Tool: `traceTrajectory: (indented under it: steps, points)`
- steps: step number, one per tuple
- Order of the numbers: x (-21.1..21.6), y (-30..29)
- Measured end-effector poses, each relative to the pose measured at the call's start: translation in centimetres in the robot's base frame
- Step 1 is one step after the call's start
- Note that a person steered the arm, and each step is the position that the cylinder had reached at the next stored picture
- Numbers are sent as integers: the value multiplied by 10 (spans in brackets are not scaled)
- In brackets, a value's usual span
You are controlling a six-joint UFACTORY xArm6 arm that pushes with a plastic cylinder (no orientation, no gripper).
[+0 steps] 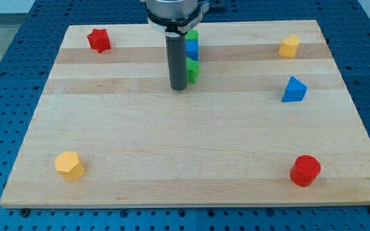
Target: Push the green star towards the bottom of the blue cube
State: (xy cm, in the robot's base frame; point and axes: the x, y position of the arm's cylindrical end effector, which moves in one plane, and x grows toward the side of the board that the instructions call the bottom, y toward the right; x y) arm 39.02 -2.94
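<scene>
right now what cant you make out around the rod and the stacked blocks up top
- Camera view: the rod covers the left sides of three blocks at the view's top, so their shapes stay unclear: a green block, a blue block, another green block.
- Which green block is the star: cannot tell.
- Whether my tip touches the lower green block: unclear.
- The arm above is cut off by the view's top edge.

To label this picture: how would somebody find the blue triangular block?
Start at the wooden board, on the view's right side. Below the yellow block near the top edge sits the blue triangular block. It stands alone; the other blue block is beside the rod.
</scene>
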Motion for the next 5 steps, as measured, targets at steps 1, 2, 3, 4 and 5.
traceTrajectory:
  steps: [1,2,3,4,5]
  points:
    - [0,0]
    - [0,0]
    - [-10,1]
    - [-10,1]
    - [-10,1]
